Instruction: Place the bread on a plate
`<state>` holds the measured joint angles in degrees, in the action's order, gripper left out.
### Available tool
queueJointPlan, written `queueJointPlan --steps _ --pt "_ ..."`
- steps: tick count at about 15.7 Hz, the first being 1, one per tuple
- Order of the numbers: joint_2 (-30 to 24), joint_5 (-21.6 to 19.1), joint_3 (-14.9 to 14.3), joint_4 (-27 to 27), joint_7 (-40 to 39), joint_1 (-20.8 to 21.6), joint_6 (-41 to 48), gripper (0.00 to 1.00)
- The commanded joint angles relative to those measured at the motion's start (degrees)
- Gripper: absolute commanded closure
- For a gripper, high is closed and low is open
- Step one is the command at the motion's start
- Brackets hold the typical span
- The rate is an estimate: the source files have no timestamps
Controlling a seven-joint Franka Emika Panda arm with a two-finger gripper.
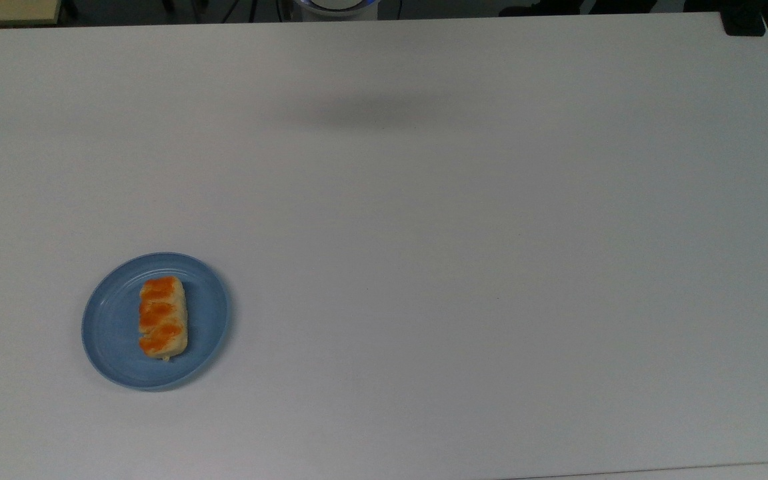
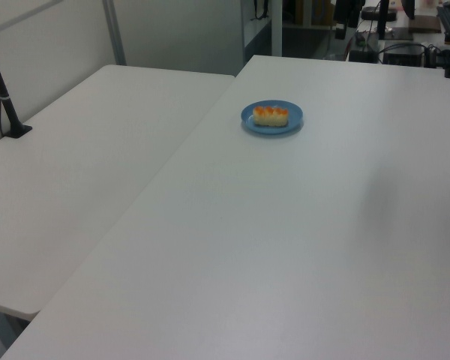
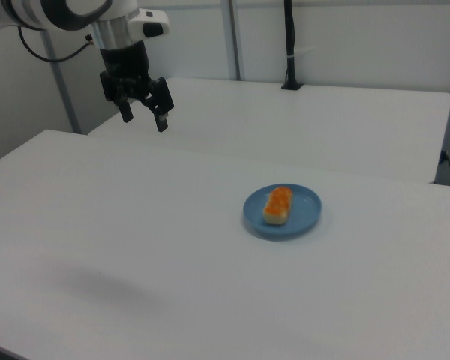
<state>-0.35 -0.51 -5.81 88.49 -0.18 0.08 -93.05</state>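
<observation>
The bread (image 1: pixel 163 317) lies on the light-blue plate (image 1: pixel 117 333) near the top view's lower left. It is pale yellow with orange-brown stripes and rests a little right of the plate's middle. The left view has the bread (image 2: pixel 271 115) and plate (image 2: pixel 292 122) at the table's far side; the right view has the bread (image 3: pixel 278 205) on the plate (image 3: pixel 307 210) at mid-table. My gripper (image 3: pixel 144 118) hangs open and empty high above the table at the right view's upper left, far from the plate.
The white table (image 1: pixel 464 253) spreads wide around the plate. A second white table (image 2: pixel 75 180) adjoins it on the left view's left, with a black post (image 2: pixel 4 97) clamped on it. Dark equipment (image 2: pixel 405 37) stands beyond the far edge.
</observation>
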Motion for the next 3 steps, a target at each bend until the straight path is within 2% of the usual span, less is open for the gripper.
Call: queueJointPlan --steps 1,3 --pt "-1.67 1.13 0.10 1.95 1.32 0.45 -1.52 0.00" --pt "-1.67 1.13 0.10 1.95 1.49 0.54 -1.43 0.00"
